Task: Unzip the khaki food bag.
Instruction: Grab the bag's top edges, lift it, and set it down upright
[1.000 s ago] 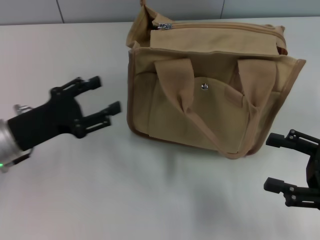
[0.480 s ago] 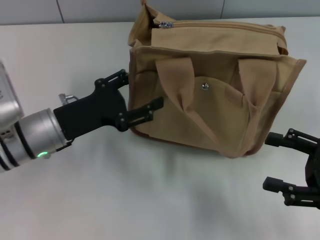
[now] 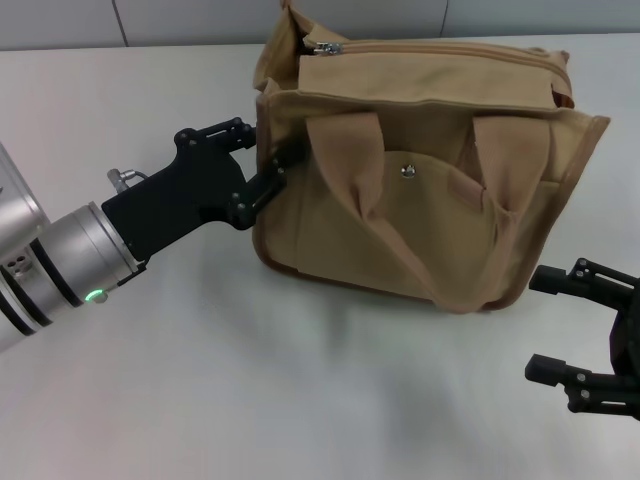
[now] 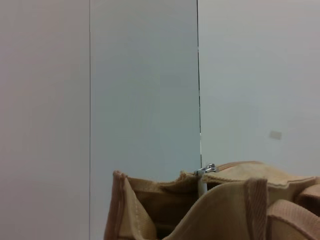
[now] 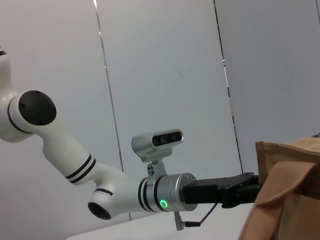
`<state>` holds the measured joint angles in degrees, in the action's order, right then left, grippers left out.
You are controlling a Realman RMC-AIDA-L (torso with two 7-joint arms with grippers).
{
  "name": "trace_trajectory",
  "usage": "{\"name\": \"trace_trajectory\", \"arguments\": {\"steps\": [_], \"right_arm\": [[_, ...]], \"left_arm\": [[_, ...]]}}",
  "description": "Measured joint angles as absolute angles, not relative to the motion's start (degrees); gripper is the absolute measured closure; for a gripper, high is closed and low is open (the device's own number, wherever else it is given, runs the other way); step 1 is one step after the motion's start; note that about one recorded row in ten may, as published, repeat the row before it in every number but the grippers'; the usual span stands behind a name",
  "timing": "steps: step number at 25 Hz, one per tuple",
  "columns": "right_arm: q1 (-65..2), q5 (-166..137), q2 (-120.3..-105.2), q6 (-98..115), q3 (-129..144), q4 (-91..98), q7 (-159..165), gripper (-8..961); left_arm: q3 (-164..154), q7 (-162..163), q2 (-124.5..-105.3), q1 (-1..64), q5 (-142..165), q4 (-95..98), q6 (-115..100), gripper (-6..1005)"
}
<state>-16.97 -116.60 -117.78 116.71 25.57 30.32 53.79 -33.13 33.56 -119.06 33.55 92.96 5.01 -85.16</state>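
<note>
My left claw (image 3: 268,158), fingers partly closed, presses against the bag's (image 3: 430,180) left end (zipper pull (image 3: 327,47) above); my right claw (image 3: 560,325) waits open nearby.

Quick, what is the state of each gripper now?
Left gripper: partly closed, fingers at the left end of the khaki food bag, gripping nothing.
Right gripper: open, empty, parked near the bag.

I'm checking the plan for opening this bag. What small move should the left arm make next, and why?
Probably close the left gripper on the bag's left end to steady it. Its partly closed fingers sit at that end wall, the zipper pull lies just above at the same end with the zipper shut, and the right gripper waits open by the bag's lower right corner.
</note>
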Motion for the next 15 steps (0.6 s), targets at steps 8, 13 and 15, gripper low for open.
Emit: {"name": "trace_trajectory", "arguments": {"steps": [8, 13, 15], "right_arm": [[-17.0, -116.4, -117.78, 116.7, 25.5, 30.3, 53.8, 111], [-16.8, -116.2, -117.85, 117.7, 22.7, 30.3, 53.8, 111], [-16.8, -116.0, -118.1, 120.6, 16.9, 30.2, 53.8, 111]], "left_arm": [[-33.1, 33.2, -119.18, 33.8, 93.0, 4.7, -85.1, 755], [-33.1, 30.2, -119.2, 33.9, 93.0, 4.5, -85.5, 870], [-33.1, 30.0, -119.19, 34.4, 93.0, 4.7, -86.2, 911]]}}
